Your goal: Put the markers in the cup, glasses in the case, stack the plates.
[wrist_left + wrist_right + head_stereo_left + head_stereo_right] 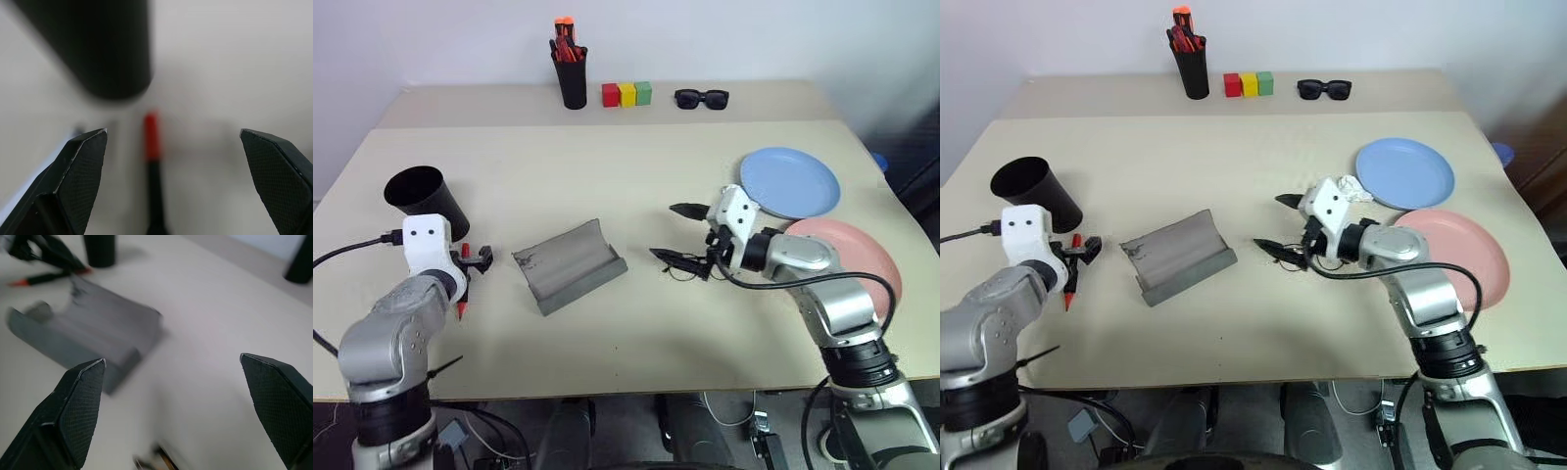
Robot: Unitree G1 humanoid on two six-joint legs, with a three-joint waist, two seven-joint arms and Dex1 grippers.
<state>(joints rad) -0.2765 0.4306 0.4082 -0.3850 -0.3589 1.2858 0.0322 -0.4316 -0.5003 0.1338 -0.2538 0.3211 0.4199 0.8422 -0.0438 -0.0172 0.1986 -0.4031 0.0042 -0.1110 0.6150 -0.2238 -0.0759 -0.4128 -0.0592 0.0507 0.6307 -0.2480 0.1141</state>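
Red marker (151,134) blurred between released left end effector (173,147), glasses (1295,258) half hidden under released right end effector (1275,223)

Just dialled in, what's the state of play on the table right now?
Nothing is sorted yet. The left gripper is open over the red marker beside the black cup. The right gripper is open above the glasses, holding nothing. The grey case lies open between the arms. The blue plate and pink plate sit unstacked.
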